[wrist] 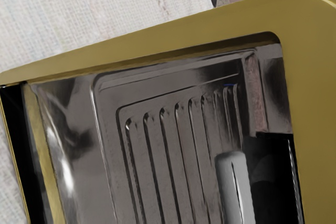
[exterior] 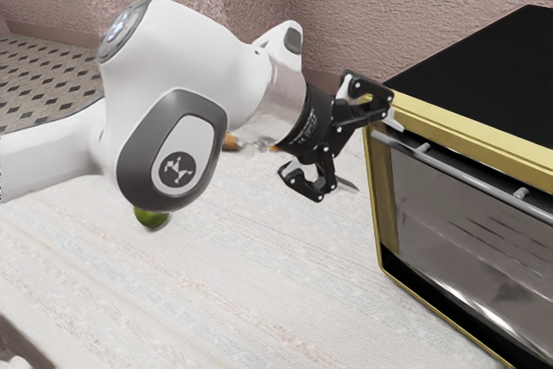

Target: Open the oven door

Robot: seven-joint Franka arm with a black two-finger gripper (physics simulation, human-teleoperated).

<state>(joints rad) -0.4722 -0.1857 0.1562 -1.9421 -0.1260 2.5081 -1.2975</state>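
My gripper [exterior: 373,154] is spread wide with nothing between its fingers, one of them up by the oven's [exterior: 497,84] yellow-framed corner, close to the handle's [exterior: 471,181] end; whether it touches there I can't tell. The glass-fronted oven door [exterior: 458,239] stands upright at the exterior view's right, and a round green fruit [exterior: 149,218] sits on the pale tabletop [exterior: 216,291] at the exterior view's left.

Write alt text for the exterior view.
Open black gripper at one end of the handle on a gold-framed oven; the white robot arm reaches in from the exterior view's left, over a pale table.
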